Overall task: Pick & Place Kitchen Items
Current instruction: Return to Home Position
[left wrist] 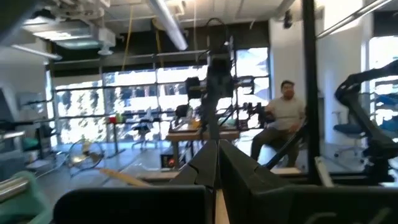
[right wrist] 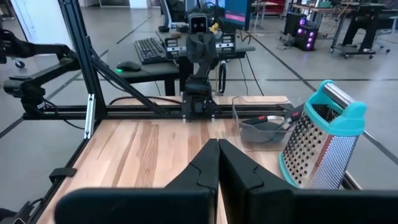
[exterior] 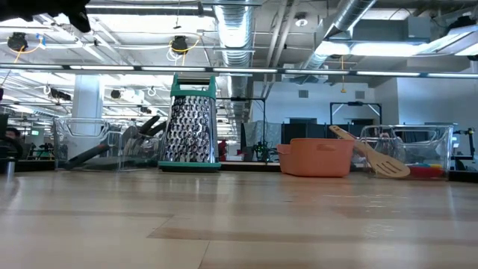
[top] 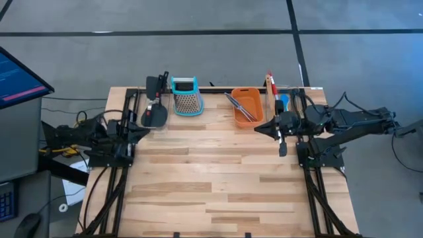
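The sorting looks finished, and the step in hand is the return to rest. The left tool [top: 144, 129] hangs over the tabletop's [top: 218, 178] left side and the right tool [top: 259, 127] right of centre, each with fingers pressed together on nothing. What remains, I judge, is folding both arms home clear of the bins.

Black spatulas [top: 156, 114] lie in the far-left clear bin [exterior: 67, 134]. A red spoon [top: 269, 82] and a blue spoon [top: 284, 104] lie far right. The wooden turner [exterior: 377, 158] seems to lean in the clear bin right of the orange tub [exterior: 317, 157].
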Motion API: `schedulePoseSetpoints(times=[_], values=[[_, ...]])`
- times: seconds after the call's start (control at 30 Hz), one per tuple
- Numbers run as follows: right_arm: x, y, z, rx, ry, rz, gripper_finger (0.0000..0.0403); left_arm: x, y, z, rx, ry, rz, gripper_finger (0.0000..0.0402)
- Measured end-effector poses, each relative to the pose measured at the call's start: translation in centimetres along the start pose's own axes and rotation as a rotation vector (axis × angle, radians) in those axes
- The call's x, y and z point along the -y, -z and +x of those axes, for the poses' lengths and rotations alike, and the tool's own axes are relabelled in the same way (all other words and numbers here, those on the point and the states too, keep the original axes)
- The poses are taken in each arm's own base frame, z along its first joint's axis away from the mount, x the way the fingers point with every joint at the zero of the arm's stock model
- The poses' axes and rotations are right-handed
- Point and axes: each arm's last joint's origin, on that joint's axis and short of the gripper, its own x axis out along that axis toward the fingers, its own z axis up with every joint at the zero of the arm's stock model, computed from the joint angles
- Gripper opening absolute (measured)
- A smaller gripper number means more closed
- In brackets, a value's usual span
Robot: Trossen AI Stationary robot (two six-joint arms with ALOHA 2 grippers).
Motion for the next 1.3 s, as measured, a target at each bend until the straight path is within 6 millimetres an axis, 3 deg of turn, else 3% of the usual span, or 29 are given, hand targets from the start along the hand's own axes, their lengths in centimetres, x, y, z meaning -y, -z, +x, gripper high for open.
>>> schedulePoseSetpoints(times=[0.37,1.03,1.3], values=[[0.5,-0.2,-2.0,0.027,0.005,0.007,0.0,-0.4,-1.2,-0.3,-0.022,-0.045,0.002,0.0002],[1.5,0.2,-6.0,0.033,0.056,0.004,0.0,-0.3,-0.9,-0.3,-0.059,-0.04,-0.007,0.0002],[1.6,0.4,-6.7,0.021,0.056,0.011,0.0,-0.3,-0.8,-0.3,-0.063,-0.04,-0.006,0.0002]])
